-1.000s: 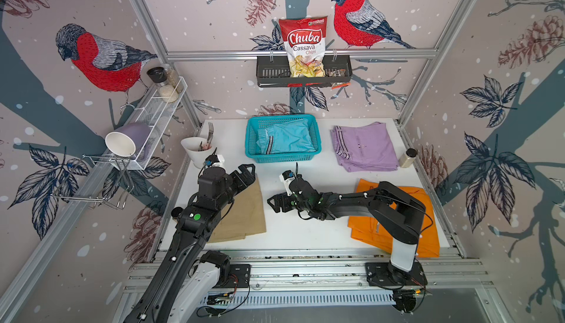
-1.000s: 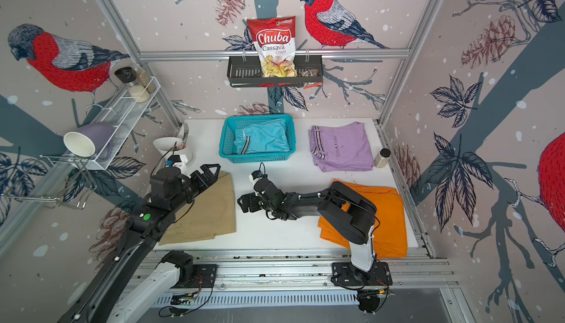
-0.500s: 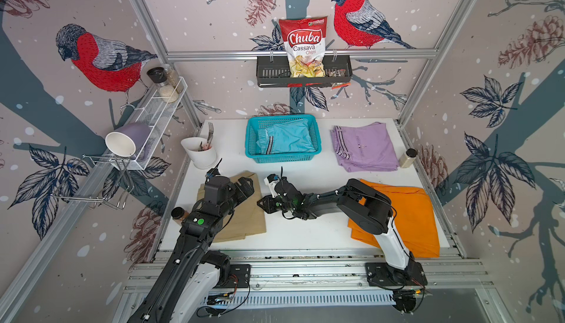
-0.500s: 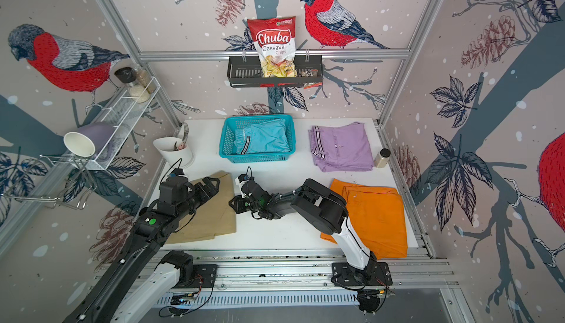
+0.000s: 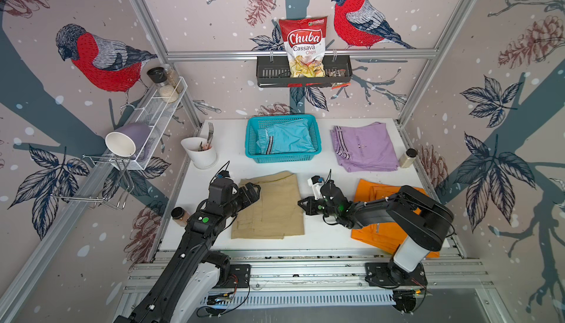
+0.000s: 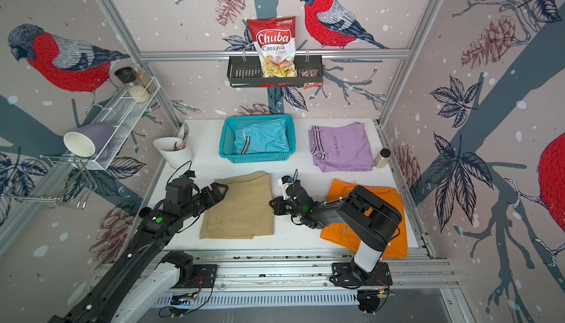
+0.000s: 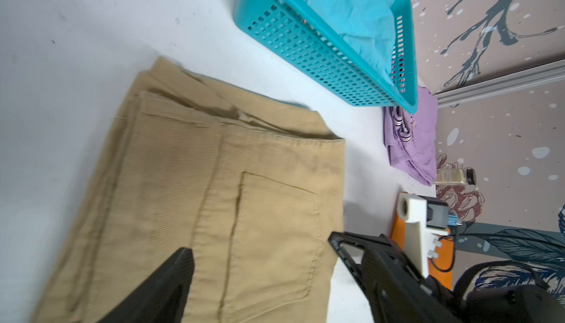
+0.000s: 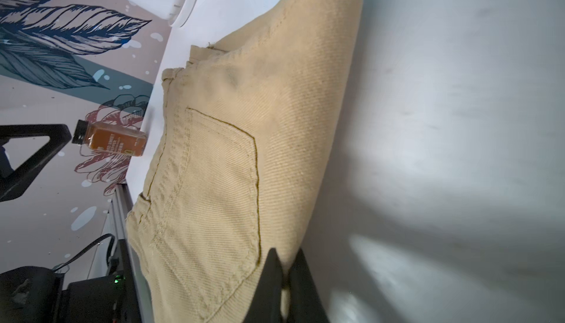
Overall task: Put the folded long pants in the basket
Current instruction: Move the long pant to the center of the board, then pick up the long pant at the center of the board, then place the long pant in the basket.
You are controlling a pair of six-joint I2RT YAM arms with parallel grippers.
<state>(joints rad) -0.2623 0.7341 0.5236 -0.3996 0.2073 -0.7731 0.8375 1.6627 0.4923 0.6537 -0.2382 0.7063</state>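
Here, in a top view, we see the khaki pants [image 5: 272, 211] lying flat on the white table [image 5: 324, 242] near the basket [image 5: 284, 157], on the robot's side of it. The basket already holds the sky-blue pants [image 5: 290, 139], while the lilac pants [image 5: 363, 150] and orange pants [image 5: 371, 190] wait on the right. The left gripper [image 5: 255, 190] and right gripper [image 5: 302, 206] flank the khaki fold, we judge so that both edges lift together and the fold survives. From the left wrist, we find its jaws spread above the ribbed tan cloth, gripping nothing. From the right wrist, the fingers [image 8: 269, 281] are pinched on the cloth's edge beside a stitched back pocket.
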